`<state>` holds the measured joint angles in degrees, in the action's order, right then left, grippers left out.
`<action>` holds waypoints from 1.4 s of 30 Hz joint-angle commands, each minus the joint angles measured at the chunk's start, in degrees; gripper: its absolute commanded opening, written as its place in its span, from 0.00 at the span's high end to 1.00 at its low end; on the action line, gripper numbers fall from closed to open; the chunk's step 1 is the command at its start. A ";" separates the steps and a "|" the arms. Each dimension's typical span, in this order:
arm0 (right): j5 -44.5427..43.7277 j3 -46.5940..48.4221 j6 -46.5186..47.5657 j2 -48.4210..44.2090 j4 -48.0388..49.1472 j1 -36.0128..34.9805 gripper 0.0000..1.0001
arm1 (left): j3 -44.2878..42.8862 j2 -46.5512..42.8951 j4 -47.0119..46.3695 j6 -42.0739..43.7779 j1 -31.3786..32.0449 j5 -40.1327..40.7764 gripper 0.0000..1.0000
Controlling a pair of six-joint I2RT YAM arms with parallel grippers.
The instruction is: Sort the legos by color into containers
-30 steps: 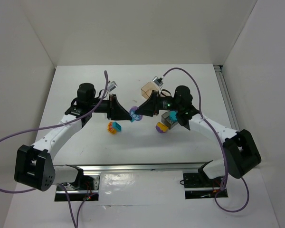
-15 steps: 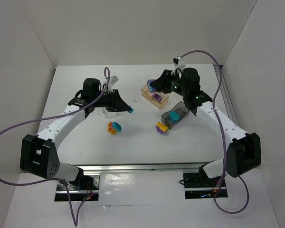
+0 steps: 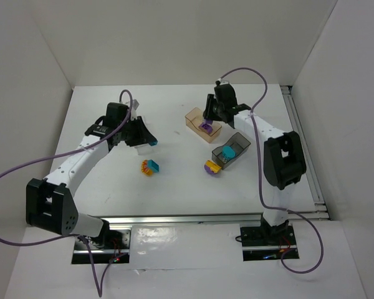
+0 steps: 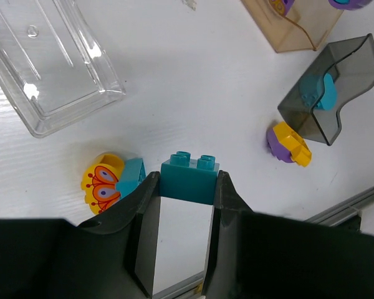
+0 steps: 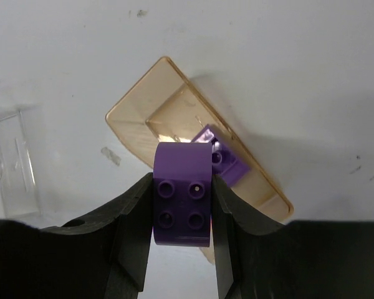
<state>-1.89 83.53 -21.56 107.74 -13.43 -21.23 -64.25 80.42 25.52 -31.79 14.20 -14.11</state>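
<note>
Both are loaded: left gripper [image 4: 187, 184] clamps a teal brick [image 4: 189, 179]; right gripper [image 5: 182, 194] pinches a purple brick [image 5: 181, 205] over the peach tray [image 5: 148, 115] (another purple piece [image 5: 223, 161] inside).

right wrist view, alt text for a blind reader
A purple brick is clamped in the jaws of the right gripper above a peach-tan tray holding a second purple brick. A clear tray shows at the left edge.

I am running this from afar in what looks like a robotics lab test cell: a plain white bench [image 3: 174, 187] boxed in by bare white panels [image 3: 174, 43], an aluminium rail [image 3: 187, 219] along its near edge, and purple cables [image 3: 242, 69] trailing loose.
</note>
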 commanded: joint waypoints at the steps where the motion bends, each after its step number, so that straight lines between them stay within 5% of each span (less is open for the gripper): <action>1: 0.13 6.72 1.79 4.30 -2.28 -0.30 0.66 | -3.60 -2.64 1.46 -0.29 0.39 2.07 1.00; 6: -0.75 7.71 1.79 7.22 -1.25 -1.44 0.54 | -4.75 -3.25 1.46 -0.82 1.01 0.49 1.00; 8: -0.75 8.57 2.31 8.35 -1.25 -1.44 0.25 | -5.27 -2.64 0.86 -1.34 2.23 -0.21 1.00; 11: -2.06 9.64 2.93 7.58 -2.48 -1.44 0.11 | -6.06 -1.50 0.23 -1.87 3.55 -0.22 1.00; 17: -11.63 -11.60 -1.01 -13.85 9.90 0.31 0.18 | -10.89 4.20 -0.91 -2.40 10.84 1.80 1.00; 22: -18.40 -26.45 -11.20 -31.14 7.72 7.69 0.15 | -23.88 18.58 -1.44 -2.93 19.98 2.42 1.00; 32: -22.72 -35.52 -15.53 -47.34 -1.60 11.48 0.09 | -52.63 43.40 4.18 -0.73 28.08 1.71 1.00; 37: -22.72 -38.00 -14.82 -53.07 -3.26 14.19 0.09 | -59.06 50.62 6.12 -0.20 29.31 0.49 0.82; 39: -22.72 -38.61 -14.30 -53.08 -3.27 15.77 0.08 | -59.06 51.33 6.12 -0.20 29.84 0.49 0.62; 40: -22.72 -38.61 -14.30 -53.08 -3.27 15.78 0.08 | -59.06 51.33 6.12 -0.20 29.84 0.49 0.37; 42: -21.06 -38.61 -14.30 -51.68 -3.80 16.58 0.08 | -57.83 49.76 6.64 -0.20 29.84 0.49 0.27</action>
<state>-23.14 45.21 -35.97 55.55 -16.01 -5.56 -120.81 132.09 31.35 -32.69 44.03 -12.80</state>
